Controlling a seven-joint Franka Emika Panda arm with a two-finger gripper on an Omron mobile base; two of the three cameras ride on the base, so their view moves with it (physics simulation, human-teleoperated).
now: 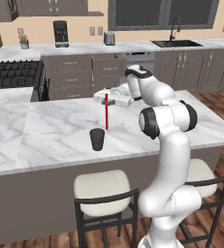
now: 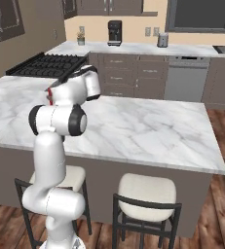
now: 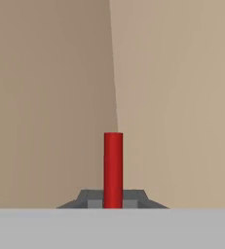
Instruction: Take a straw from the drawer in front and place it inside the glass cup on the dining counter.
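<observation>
Arm reaching out level over the counter point(image 1: 45, 131), hand turned sideways. Gripper point(image 1: 106, 96) pinching the straw point(image 1: 106, 112) near its top end, straw hanging upright, lower tip just above and behind the cup point(image 1: 97, 139). Cup standing on the counter, near the front edge. Straw not yet in the cup.

Right base view: arm blocking most of the straw point(image 2: 50, 96), a red sliver showing.

Hand view: straw point(image 3: 113, 170) rising between the fingertips against beige walls.

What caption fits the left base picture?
Gripper holds the red straw upright above the marble dining counter, beside the glass cup.
</observation>
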